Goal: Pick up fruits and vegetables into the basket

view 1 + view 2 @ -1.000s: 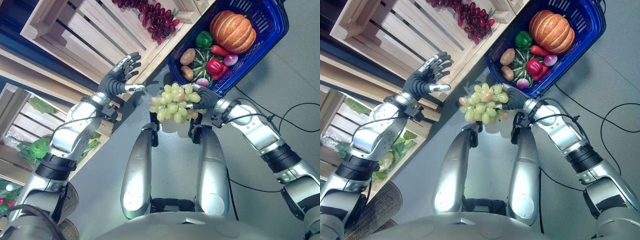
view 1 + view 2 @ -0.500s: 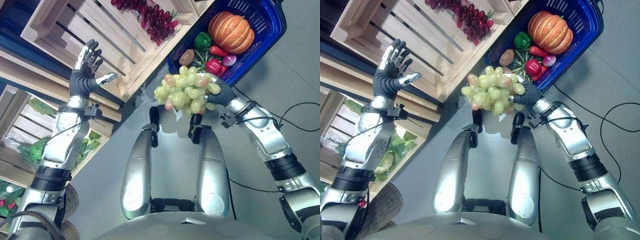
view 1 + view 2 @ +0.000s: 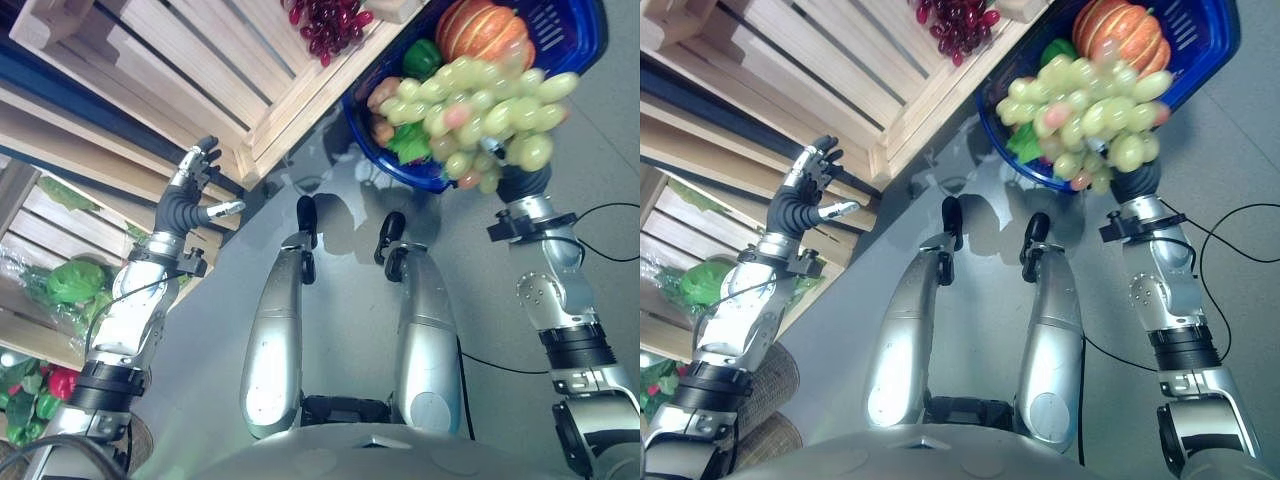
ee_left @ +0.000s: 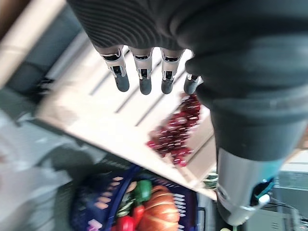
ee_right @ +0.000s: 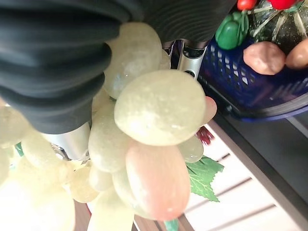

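My right hand [image 3: 522, 182] clasps green grapes [image 3: 470, 110] above the basket [image 3: 585, 40]; releasing off-centre risks spilling. Left hand [image 3: 192, 195] spread.

A large bunch of pale green grapes [image 3: 478, 115] hangs over the blue plastic basket [image 3: 585, 40], already crowded by an orange pumpkin [image 3: 478, 25].

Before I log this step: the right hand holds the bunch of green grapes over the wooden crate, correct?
Not quite. The right hand holds the bunch of green grapes over the blue basket, not the wooden crate, as the left eye view shows.
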Available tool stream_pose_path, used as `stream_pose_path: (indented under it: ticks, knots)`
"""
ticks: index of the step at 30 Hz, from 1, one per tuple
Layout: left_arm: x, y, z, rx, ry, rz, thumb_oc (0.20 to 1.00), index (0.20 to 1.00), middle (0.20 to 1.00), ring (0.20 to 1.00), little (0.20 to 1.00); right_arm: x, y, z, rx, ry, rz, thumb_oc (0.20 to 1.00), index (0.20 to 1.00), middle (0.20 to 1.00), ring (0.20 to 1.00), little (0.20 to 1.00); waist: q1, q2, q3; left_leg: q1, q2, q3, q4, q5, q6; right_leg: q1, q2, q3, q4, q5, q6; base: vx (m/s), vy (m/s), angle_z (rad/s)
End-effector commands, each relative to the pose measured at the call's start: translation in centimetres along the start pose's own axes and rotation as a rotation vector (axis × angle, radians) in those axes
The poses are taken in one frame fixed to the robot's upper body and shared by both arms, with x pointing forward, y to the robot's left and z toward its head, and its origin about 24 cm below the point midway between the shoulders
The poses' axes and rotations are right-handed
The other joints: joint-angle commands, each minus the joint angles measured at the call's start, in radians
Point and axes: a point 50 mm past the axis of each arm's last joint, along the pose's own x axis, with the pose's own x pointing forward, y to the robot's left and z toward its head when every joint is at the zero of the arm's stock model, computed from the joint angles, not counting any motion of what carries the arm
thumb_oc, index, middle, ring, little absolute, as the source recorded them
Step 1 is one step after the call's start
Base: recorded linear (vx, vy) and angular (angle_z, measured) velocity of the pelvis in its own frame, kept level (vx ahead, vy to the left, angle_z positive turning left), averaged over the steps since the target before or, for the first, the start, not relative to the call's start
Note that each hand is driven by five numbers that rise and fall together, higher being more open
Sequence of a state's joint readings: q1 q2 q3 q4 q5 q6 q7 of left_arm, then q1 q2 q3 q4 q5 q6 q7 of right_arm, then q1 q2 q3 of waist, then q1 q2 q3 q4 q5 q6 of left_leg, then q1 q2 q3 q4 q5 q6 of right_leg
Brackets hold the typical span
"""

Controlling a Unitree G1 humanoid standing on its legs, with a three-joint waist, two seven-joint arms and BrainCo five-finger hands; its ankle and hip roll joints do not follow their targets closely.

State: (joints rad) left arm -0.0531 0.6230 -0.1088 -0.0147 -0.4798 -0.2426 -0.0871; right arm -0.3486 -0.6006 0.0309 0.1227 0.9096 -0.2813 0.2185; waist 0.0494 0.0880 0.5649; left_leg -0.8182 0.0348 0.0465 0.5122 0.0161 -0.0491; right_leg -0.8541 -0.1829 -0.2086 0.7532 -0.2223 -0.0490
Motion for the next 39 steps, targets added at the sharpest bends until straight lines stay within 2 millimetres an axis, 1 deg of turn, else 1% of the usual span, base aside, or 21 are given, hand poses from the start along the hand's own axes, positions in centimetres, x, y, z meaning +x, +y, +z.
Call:
stream_pose_path:
  ticks: [1,2,3,7,8,9,11,16,18,20,24,27,30,33,36,39]
  knots:
    - [-0.7,-0.4,0.0,-0.054,-0.005,-0.042,1.000,1.000,1.000,1.000,1.000,0.9,-0.6,3.2,0.037,-0.182,-0.034,0.200,0.200,0.200,0.200,0.200,0.000,0.036,-0.045,0.005,-0.051,0.088,0.077,-0.157,0.096,-0.015,0.043,-0.021,-0.055,0.067,0.061,0.00,-0.020,0.04]
    - [-0.8,-0.5,-0.3,-0.062,0.012,-0.051,1.000,1.000,1.000,1.000,1.000,1.0,-1.0,3.3,0.047,-0.186,-0.054,0.200,0.200,0.200,0.200,0.200,0.003,0.040,-0.045,-0.003,-0.052,0.085,0.077,-0.155,0.096,-0.024,0.042,-0.021,-0.053,0.069,0.061,-0.01,-0.061,0.07]
    - [-0.9,-0.6,-1.2,-0.077,0.080,-0.057,1.000,1.000,1.000,1.000,1.000,1.5,-2.0,3.8,0.068,-0.195,-0.113,0.200,0.200,0.200,0.200,0.200,0.014,0.052,-0.045,-0.033,-0.055,0.076,0.074,-0.148,0.097,-0.054,0.039,-0.026,-0.047,0.071,0.062,-0.02,-0.078,0.09]
    - [-1.2,-0.6,-2.2,-0.044,0.153,-0.053,1.000,1.000,1.000,1.000,1.000,2.5,-3.3,4.6,0.084,-0.188,-0.177,0.200,0.200,0.200,0.200,0.200,0.032,0.073,-0.045,-0.085,-0.058,0.062,0.077,-0.135,0.095,-0.107,0.035,-0.025,-0.030,0.073,0.061,-0.01,-0.052,0.09]
    - [-1.2,-0.6,-2.3,-0.046,0.157,-0.052,1.000,1.000,1.000,1.000,1.000,2.6,-3.4,4.6,0.086,-0.187,-0.181,0.200,0.200,0.200,0.200,0.200,0.033,0.075,-0.045,-0.088,-0.058,0.061,0.077,-0.134,0.095,-0.110,0.035,-0.025,-0.029,0.074,0.061,-0.01,-0.056,0.08]
    - [-1.4,-0.4,-3.2,-0.049,0.206,-0.032,1.000,1.000,1.000,1.000,1.000,2.9,-4.3,4.9,0.092,-0.173,-0.225,0.200,0.200,0.200,0.200,0.200,0.042,0.087,-0.045,-0.114,-0.059,0.055,0.079,-0.129,0.094,-0.139,0.030,-0.025,-0.016,0.072,0.060,0.00,-0.060,0.03]
    - [-1.6,-0.3,-3.8,-0.040,0.226,-0.022,1.000,1.000,1.000,1.000,1.000,3.3,-5.0,5.0,0.103,-0.164,-0.263,0.200,0.200,0.200,0.200,0.200,0.049,0.094,-0.045,-0.135,-0.060,0.048,0.080,-0.124,0.093,-0.161,0.030,-0.024,-0.002,0.069,0.058,0.00,-0.067,0.04]
    - [-2.6,0.0,-6.0,-0.050,0.316,0.043,1.000,1.000,1.000,1.000,1.000,4.1,-7.1,5.7,0.136,-0.124,-0.402,0.200,0.200,0.200,0.200,0.200,0.063,0.116,-0.045,-0.191,-0.059,0.035,0.081,-0.110,0.089,-0.218,0.029,-0.021,0.020,0.064,0.053,0.01,-0.054,0.05]
    - [-3.1,-0.2,-6.7,-0.048,0.339,0.045,1.000,1.000,1.000,1.000,1.000,4.2,-7.7,5.9,0.137,-0.112,-0.439,0.200,0.200,0.200,0.200,0.200,0.067,0.124,-0.045,-0.211,-0.058,0.033,0.084,-0.107,0.087,-0.241,0.027,-0.019,0.029,0.062,0.050,0.01,-0.021,0.04]
    - [-3.7,-0.6,-7.5,-0.047,0.361,0.047,1.000,1.000,1.000,1.000,1.000,4.4,-8.4,6.2,0.158,-0.086,-0.489,0.200,0.200,0.200,0.200,0.200,0.072,0.138,-0.045,-0.246,-0.060,0.030,0.094,-0.106,0.084,-0.281,0.025,-0.013,0.051,0.056,0.046,0.00,0.000,0.00]
    - [-4.1,-1.0,-8.2,-0.047,0.376,0.059,1.000,1.000,1.000,1.000,1.000,4.5,-9.4,6.0,0.192,-0.046,-0.560,0.200,0.200,0.200,0.200,0.200,0.078,0.147,-0.045,-0.281,-0.061,0.025,0.103,-0.105,0.083,-0.319,0.024,-0.009,0.072,0.049,0.042,0.00,-0.006,0.01]
    - [-4.5,-1.4,-8.7,-0.053,0.378,0.061,1.000,1.000,1.000,1.000,1.000,4.4,-10.4,5.5,0.285,0.001,-0.612,0.200,0.200,0.200,0.200,0.200,0.085,0.156,-0.045,-0.314,-0.065,0.019,0.108,-0.103,0.085,-0.356,0.023,-0.007,0.090,0.043,0.037,0.01,-0.032,0.02]
    - [-4.4,-1.7,-8.6,-0.045,0.367,0.055,1.000,1.000,1.000,1.000,1.000,4.2,-10.7,4.8,0.356,0.038,-0.634,0.200,0.200,0.200,0.200,0.200,0.090,0.160,-0.045,-0.329,-0.069,0.013,0.109,-0.101,0.085,-0.371,0.025,-0.005,0.096,0.042,0.035,0.00,-0.027,0.02]
    - [-4.3,-1.8,-8.5,-0.034,0.359,0.058,1.000,1.000,1.000,1.000,1.000,3.9,-11.0,4.3,0.390,0.063,-0.653,0.200,0.200,0.200,0.200,0.200,0.092,0.160,-0.045,-0.336,-0.071,0.008,0.107,-0.101,0.086,-0.378,0.026,-0.004,0.096,0.042,0.035,0.00,-0.038,0.05]
    - [-4.2,-1.9,-8.2,-0.028,0.343,0.054,1.000,1.000,1.000,1.000,1.000,3.5,-11.4,3.8,0.411,0.093,-0.662,0.200,0.200,0.200,0.200,0.200,0.094,0.162,-0.045,-0.340,-0.073,0.004,0.107,-0.100,0.086,-0.383,0.027,-0.006,0.098,0.044,0.035,-0.01,-0.023,0.02]
    - [-4.2,-2.0,-8.1,-0.029,0.337,0.053,1.000,1.000,1.000,1.000,1.000,3.4,-11.6,3.8,0.423,0.095,-0.662,0.200,0.200,0.200,0.200,0.200,0.096,0.163,-0.045,-0.338,-0.074,0.003,0.104,-0.098,0.085,-0.382,0.028,-0.006,0.096,0.046,0.035,0.00,0.000,0.00]
